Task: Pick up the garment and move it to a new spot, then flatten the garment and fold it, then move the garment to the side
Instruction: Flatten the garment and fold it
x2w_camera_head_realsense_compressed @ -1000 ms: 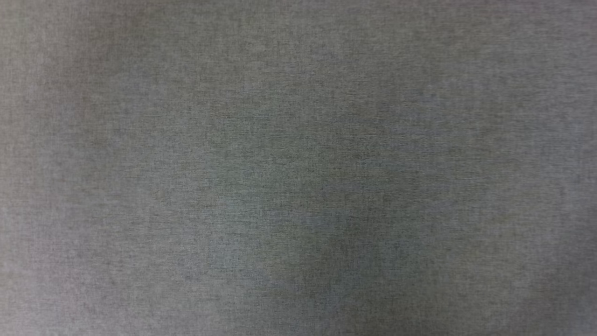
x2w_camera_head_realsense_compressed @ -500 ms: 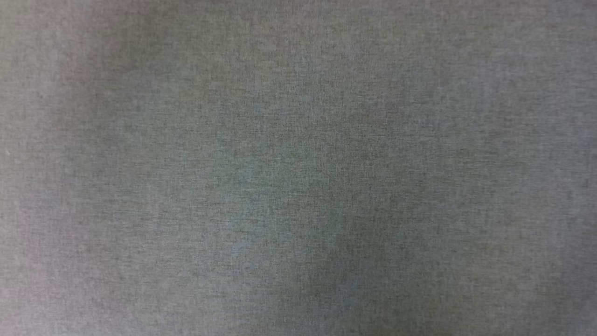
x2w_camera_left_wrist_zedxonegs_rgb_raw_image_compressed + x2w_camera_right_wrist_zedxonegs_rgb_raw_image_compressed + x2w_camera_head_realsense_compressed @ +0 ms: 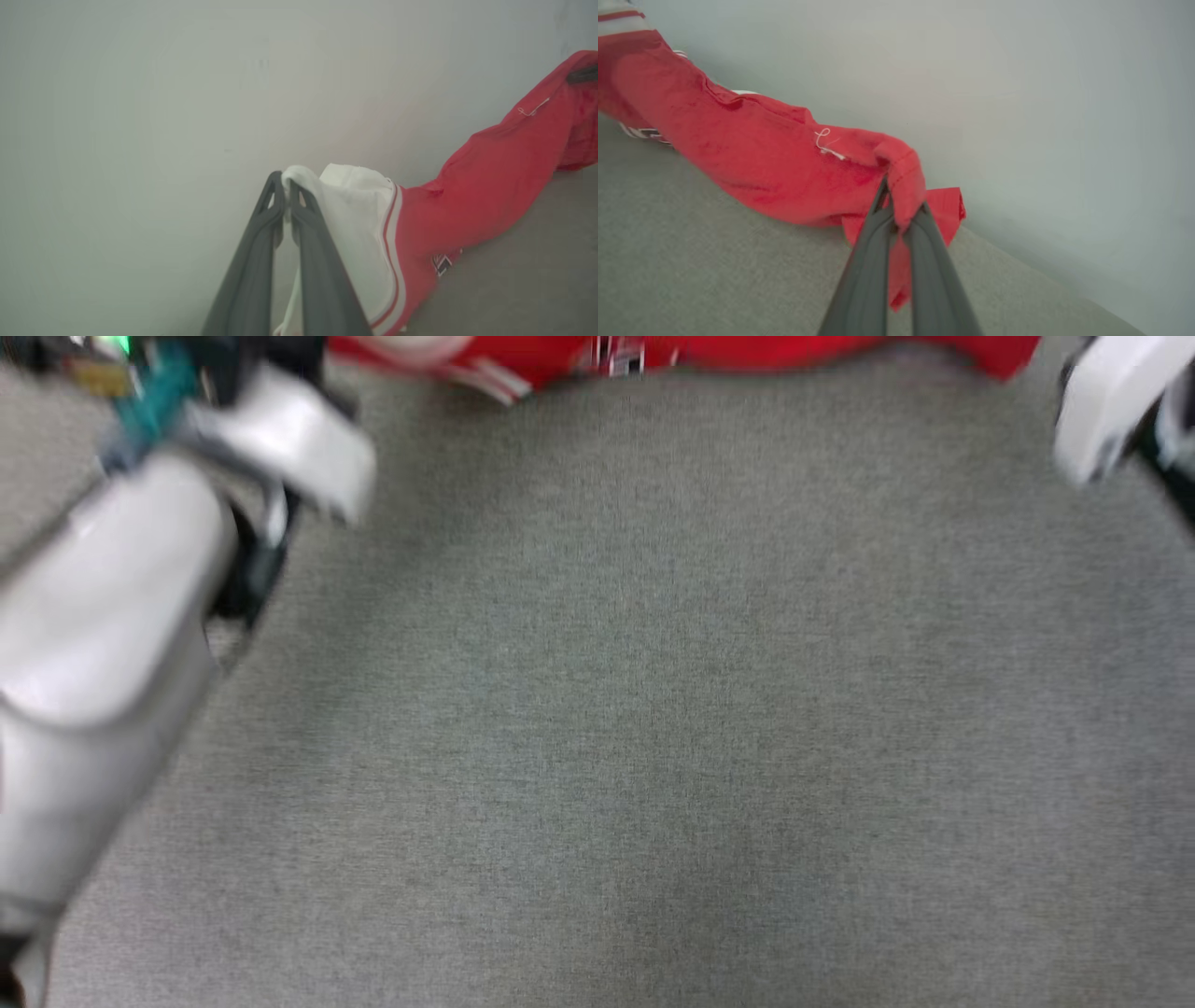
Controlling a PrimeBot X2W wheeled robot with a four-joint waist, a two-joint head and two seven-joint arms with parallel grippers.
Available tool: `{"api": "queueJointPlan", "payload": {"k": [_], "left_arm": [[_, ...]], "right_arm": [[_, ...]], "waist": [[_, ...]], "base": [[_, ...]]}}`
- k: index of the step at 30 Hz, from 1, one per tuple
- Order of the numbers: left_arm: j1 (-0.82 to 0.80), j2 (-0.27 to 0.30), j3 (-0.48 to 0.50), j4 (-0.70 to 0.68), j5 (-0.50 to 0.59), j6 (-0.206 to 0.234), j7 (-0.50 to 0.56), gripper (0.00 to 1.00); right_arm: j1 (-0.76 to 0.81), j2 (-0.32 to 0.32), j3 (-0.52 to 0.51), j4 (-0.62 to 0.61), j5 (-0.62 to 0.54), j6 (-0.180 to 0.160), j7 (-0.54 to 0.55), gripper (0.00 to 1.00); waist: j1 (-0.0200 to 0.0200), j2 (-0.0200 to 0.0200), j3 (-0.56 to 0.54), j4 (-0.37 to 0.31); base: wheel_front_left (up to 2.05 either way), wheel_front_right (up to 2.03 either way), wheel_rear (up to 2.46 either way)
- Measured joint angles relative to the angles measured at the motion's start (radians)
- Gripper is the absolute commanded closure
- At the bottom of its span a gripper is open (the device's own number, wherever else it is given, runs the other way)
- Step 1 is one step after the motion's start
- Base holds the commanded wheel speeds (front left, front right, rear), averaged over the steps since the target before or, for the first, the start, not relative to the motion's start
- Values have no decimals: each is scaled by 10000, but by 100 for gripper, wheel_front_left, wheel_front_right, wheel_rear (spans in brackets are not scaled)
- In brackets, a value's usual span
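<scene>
The red T-shirt (image 3: pixel 747 353) hangs stretched between the two claws, its lower folds sagging onto the grey woven surface (image 3: pixel 653 709) beneath it. In the head view it is a blurred red strip, with the pale left forearm (image 3: pixel 103 616) coming in on the shirt's left and a white part of the right arm (image 3: pixel 1106 401) at the shirt's right end.

At the shirt's white sleeve (image 3: pixel 355 219), the left gripper (image 3: pixel 283 179) is clenched, its two dark fingers pressed together on the sleeve's edge. The red-and-white striped band (image 3: pixel 390 242) runs just beside that grip, and the red body (image 3: pixel 490 186) slopes away from it.

At the shirt's other end the right gripper (image 3: pixel 899 205) is pinched tight on a bunched fold of red fabric (image 3: pixel 752 154), and a loose red flap hangs beside the fingers. A pale wall (image 3: pixel 1017 93) stands behind the shirt.
</scene>
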Motion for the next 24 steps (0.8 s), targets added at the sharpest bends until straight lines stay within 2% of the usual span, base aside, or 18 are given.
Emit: {"api": "queueJointPlan", "payload": {"k": [4,10,17,24], "left_arm": [[1963,174,121,-610,-77,203,0,100],[5135,531,173,-1486,-174,334,0,100],[7539,934,-174,-1816,-472,265,0,100],[9331,1156,-598,-2194,-882,577,46,100]], "right_arm": [[1488,-261,219,-510,311,-2,-230,100],[3992,-1012,464,-1260,905,0,-259,100],[6146,-1628,407,-2213,1354,-2,84,100],[8431,-2215,31,-3407,1582,0,786,100]], "waist": [[0,1,-533,-33],[-1,0,-1629,-89],[-2,0,-2720,-114],[-3,0,-3747,-88]], "base": [[0,0,0],[0,0,0],[0,0,0],[0,0,0]]}}
